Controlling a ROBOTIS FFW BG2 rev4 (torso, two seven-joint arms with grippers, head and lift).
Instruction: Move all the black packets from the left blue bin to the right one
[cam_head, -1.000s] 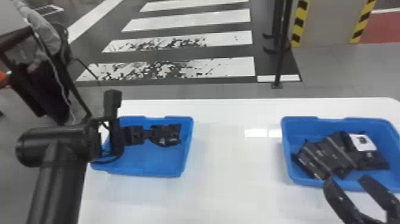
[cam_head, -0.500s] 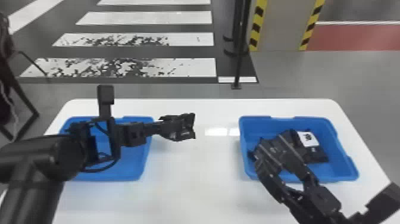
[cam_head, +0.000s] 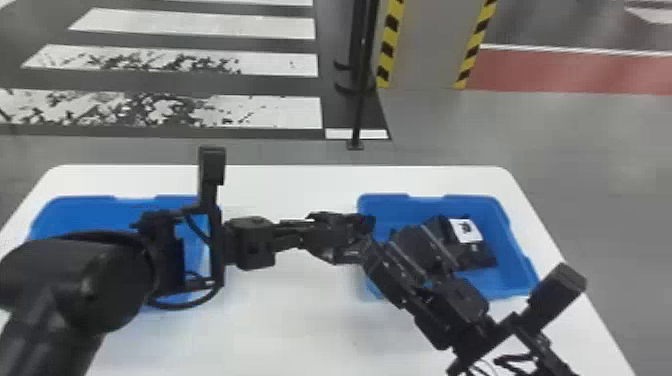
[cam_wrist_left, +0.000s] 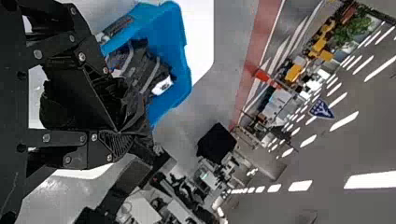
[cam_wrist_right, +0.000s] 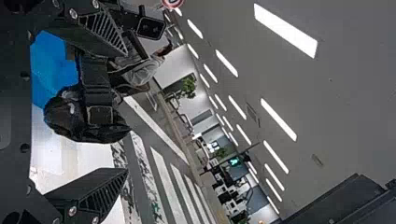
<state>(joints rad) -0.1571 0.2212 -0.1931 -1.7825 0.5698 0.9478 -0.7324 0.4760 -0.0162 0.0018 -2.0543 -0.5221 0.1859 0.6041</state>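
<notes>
At the middle of the head view lies a white table (cam_head: 280, 325). Beyond it, grey floor carries worn white crosswalk stripes (cam_head: 285, 111) at eleven o'clock, a black post (cam_head: 361, 110) at twelve, and a panel (cam_head: 425, 45) edged in yellow and black at one; a red floor strip (cam_head: 565, 72) runs past two. The left blue bin (cam_head: 90, 201) sits at nine o'clock, partly hidden by the left arm. The right blue bin (cam_head: 516, 245) sits at three, holding a pile of dark packets (cam_head: 472, 256), one with a white label (cam_head: 465, 230). Between the bins, a black packet (cam_head: 330, 245) is crumpled at the left gripper (cam_head: 315, 235), its far end by the right bin's near corner. The right gripper (cam_head: 395, 245) meets it from four o'clock.

In the left wrist view, the left gripper (cam_wrist_left: 116, 133) is clamped on the black packet, dark and creased. Behind are the right blue bin, its pile streaked grey, and an orange cone (cam_wrist_left: 266, 77).

In the right wrist view, the right gripper's (cam_wrist_right: 125, 113) fingers stand wide apart, the packet between them. Behind are part of a blue bin (cam_wrist_right: 51, 63), a green plant (cam_wrist_right: 188, 87) and ceiling lights (cam_wrist_right: 278, 119).
</notes>
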